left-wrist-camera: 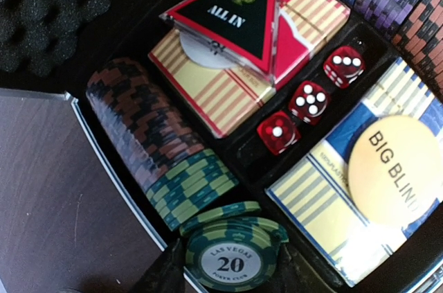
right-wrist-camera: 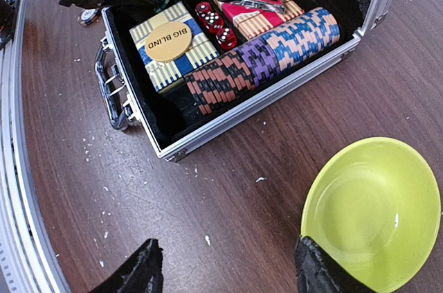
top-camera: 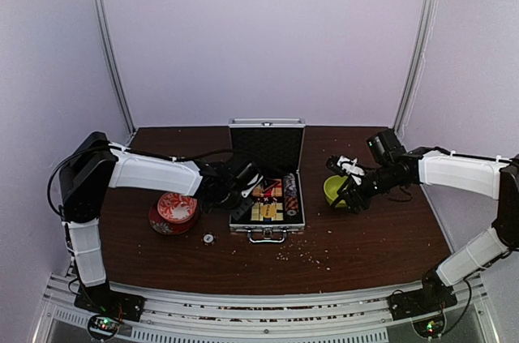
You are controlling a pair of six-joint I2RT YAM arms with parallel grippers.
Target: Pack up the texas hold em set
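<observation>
L gripper [top-camera: 241,183] at case's [top-camera: 267,228] left chip slot, green chips [left-wrist-camera: 232,251] right at its tips, stacked flat, not yet standing in the row. Jaws part-open around them; real grip or just let go, can't tell. Chip row [left-wrist-camera: 159,147] runs straight ahead of the gripper, so the stack needs tipping on edge in line with it. R gripper [right-wrist-camera: 225,269] open, empty, hangs by the green bowl [right-wrist-camera: 374,213]; case ahead-left of it. L arm nearer. One loose chip [top-camera: 208,238] on the table [top-camera: 365,237], behind-left of L gripper.
</observation>
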